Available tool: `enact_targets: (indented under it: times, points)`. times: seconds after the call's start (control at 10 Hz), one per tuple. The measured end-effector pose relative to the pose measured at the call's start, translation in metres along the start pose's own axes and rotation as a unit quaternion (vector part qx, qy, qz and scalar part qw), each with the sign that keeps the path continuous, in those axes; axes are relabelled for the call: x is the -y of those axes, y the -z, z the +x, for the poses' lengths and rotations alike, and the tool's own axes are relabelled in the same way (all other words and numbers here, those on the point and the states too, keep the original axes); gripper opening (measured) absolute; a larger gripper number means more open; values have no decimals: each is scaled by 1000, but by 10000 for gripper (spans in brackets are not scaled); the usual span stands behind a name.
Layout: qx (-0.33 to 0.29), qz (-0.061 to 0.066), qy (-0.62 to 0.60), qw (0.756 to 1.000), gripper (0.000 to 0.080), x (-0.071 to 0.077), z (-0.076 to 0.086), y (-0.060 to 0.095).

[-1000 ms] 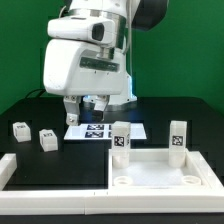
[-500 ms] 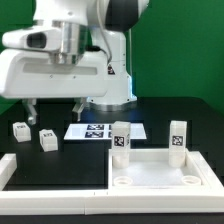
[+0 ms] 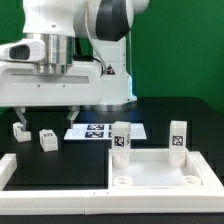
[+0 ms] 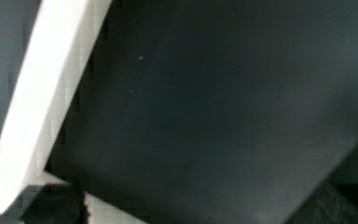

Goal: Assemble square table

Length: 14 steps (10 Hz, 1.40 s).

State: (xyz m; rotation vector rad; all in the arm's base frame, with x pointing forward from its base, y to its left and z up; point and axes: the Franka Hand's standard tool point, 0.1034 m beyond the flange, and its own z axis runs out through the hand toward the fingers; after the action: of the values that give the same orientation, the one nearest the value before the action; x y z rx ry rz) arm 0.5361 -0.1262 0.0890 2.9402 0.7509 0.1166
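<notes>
You have one table top [image 3: 150, 168], two upright legs [image 3: 121, 138] on it, two loose legs [image 3: 47, 139], and one gripper [image 3: 48, 112] spread wide, empty.

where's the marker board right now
In the exterior view the marker board lies flat mid-table, between a loose leg on the exterior view's left and an upright leg at a corner of the square top.

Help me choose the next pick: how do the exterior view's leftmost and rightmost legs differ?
The leftmost leg lies low on the black table, apart from the tabletop; the rightmost leg stands upright at the tabletop's back corner. The leftmost sits beside the open tool; the rightmost is far from it. Both are white and tagged.
</notes>
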Motion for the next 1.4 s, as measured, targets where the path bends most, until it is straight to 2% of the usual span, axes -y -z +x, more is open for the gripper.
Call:
enact_targets:
  times: [0.1, 0.2, 0.3, 0.4, 0.6, 0.7, 0.9, 1.1, 1.2, 1.4]
  points:
    - [10, 6, 1, 1000, 649, 3, -3, -7]
    - [31, 17, 8, 999, 649, 12, -12, -13]
    - [63, 37, 7, 997, 649, 23, -26, -18]
    - [99, 52, 4, 994, 649, 34, -38, -21]
    - [132, 59, 9, 990, 649, 44, -53, -27]
    - [152, 67, 8, 986, 649, 45, -55, -25]
    - [204, 78, 11, 976, 649, 52, -48, -27]
    - [266, 94, 17, 959, 649, 61, -49, -30]
    - [272, 91, 22, 958, 649, 61, -54, -40]
    - [289, 105, 18, 951, 649, 60, -101, -48]
